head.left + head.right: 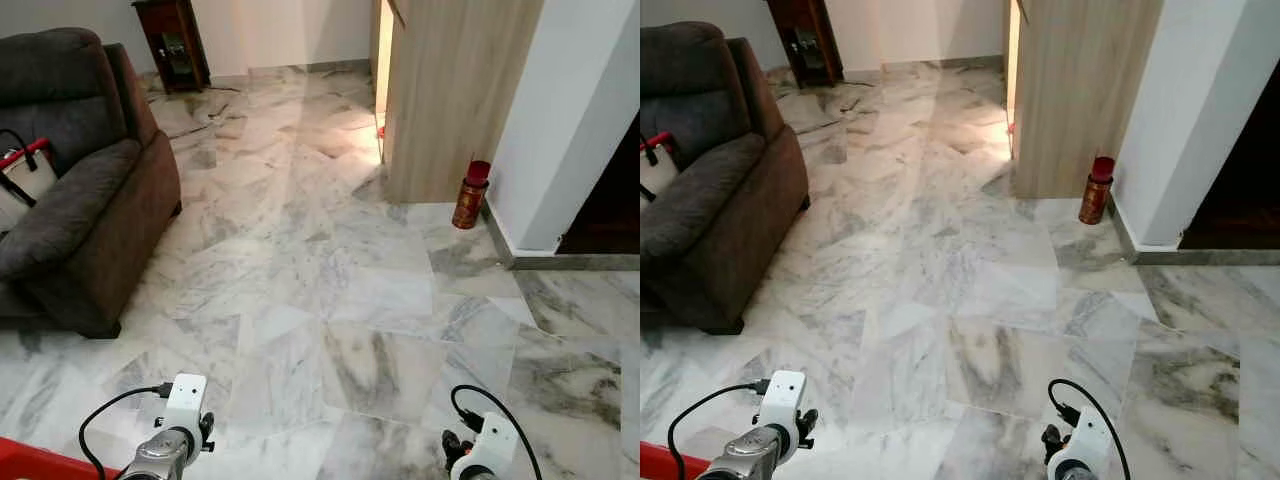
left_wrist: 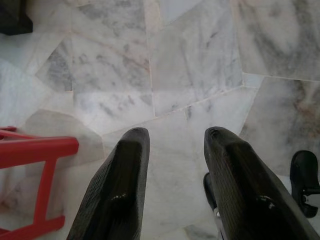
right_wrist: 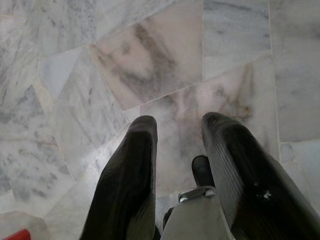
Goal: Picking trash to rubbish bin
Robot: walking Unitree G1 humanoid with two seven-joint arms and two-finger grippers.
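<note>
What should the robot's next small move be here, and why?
Probably step forward and right toward the red-capped canister by the wooden partition, the likeliest trash candidate. Both tools, left and right, are open and empty above bare marble floor, with a red frame close beside the left one.

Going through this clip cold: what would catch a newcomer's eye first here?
Probably the red-capped can standing upright on the marble floor by the foot of the wooden door panel, a lone splash of colour ahead on the robot's right. Next comes the brown armchair on the left. Near the robot, the left gripper and right gripper hang open over bare tiles, holding nothing.
</note>
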